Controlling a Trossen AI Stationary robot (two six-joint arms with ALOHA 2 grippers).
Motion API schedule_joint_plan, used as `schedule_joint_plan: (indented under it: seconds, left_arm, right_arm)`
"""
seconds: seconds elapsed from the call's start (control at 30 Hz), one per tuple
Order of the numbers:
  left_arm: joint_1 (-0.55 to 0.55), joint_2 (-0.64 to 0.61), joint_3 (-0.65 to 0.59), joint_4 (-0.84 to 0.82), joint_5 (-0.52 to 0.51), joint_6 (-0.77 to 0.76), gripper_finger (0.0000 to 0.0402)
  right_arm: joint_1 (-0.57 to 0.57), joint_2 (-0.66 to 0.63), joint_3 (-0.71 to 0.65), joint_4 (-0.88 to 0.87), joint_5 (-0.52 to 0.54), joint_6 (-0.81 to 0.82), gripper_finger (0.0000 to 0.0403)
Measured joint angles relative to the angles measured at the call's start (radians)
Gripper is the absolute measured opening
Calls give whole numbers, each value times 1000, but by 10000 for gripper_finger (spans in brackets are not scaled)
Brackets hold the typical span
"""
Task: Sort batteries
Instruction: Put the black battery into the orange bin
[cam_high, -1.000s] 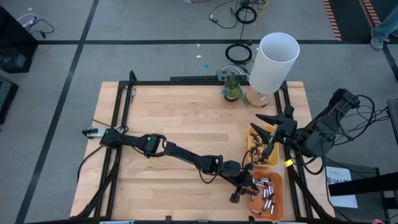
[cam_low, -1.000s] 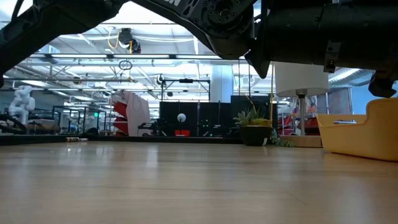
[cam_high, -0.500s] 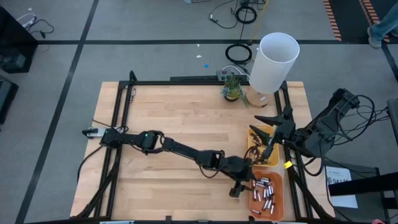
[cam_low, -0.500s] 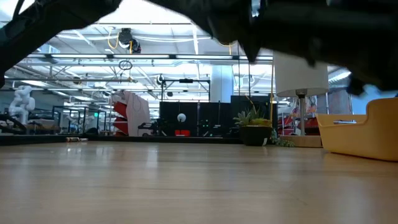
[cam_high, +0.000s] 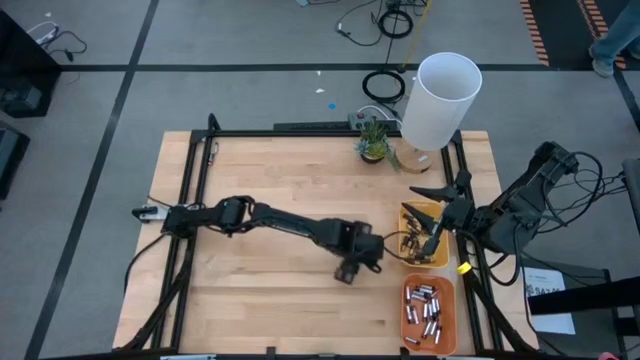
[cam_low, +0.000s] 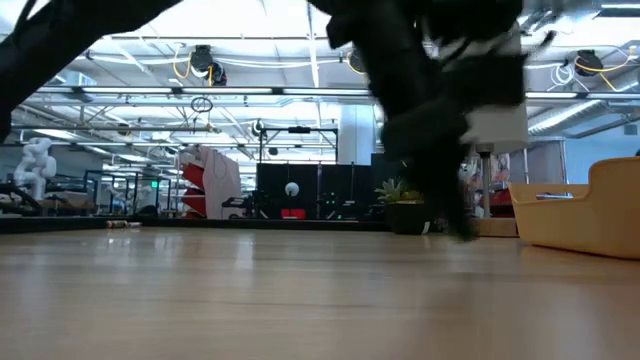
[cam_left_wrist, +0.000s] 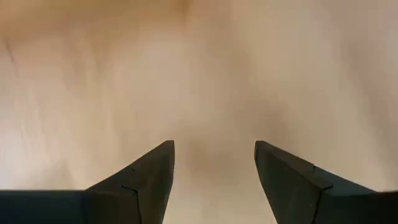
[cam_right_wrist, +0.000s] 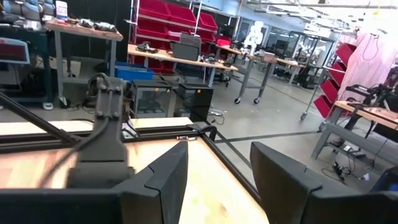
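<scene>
High view, left end effector (cam_high: 348, 270) open above bare table (cam_high: 280, 190), right end effector (cam_high: 432, 235) open over yellow tray (cam_high: 409, 216)

- We are seeing bare wooden table (cam_high: 270, 180) lying open across the left and middle.
- The left arm (cam_high: 290, 222) is stretching across the centre, blocking passage there.
- The yellow tray (cam_high: 424, 236) and orange tray (cam_high: 430, 310) are crowding the right edge.
- The white lamp (cam_high: 440, 100) and small plant (cam_high: 374, 138) are standing at the far right corner.
</scene>
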Motion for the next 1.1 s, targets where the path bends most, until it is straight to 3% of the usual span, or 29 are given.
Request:
schedule_joint_plan:
  seconds: [0.23,0.37,0.53,0.63,0.73,0.8,0.87,1.0,1.1]
  left_arm:
    - [66,-28,-20,-314,42,-7,199]
    - [107,-126,-88,-435,52,-8,172]
    - [229,-403,-373,-392,-38,-74,142]
    - [328,-628,-617,-346,-188,-130,128]
    - [463,-846,-836,-269,-375,-223,121]
    - [560,-966,-939,-251,-419,-301,120]
    - [663,-1051,-1014,-258,-374,-414,120]
    - [844,-1125,-1090,-314,-155,-559,120]
    - [931,-1101,-1110,-316,-183,-560,120]
  right_arm:
    - [0,18,0,-77,0,76,167]
    - [-2,55,0,-169,-1,179,167]
    - [-2,117,0,-213,-4,262,167]
    - [-2,169,0,-260,-3,328,167]
    - [-7,204,0,-271,-3,294,167]
    - [-10,207,0,-267,3,290,167]
    - [-14,209,0,-267,1,290,167]
    - [-29,196,0,-255,5,288,167]
    - [-48,195,0,-231,23,259,167]
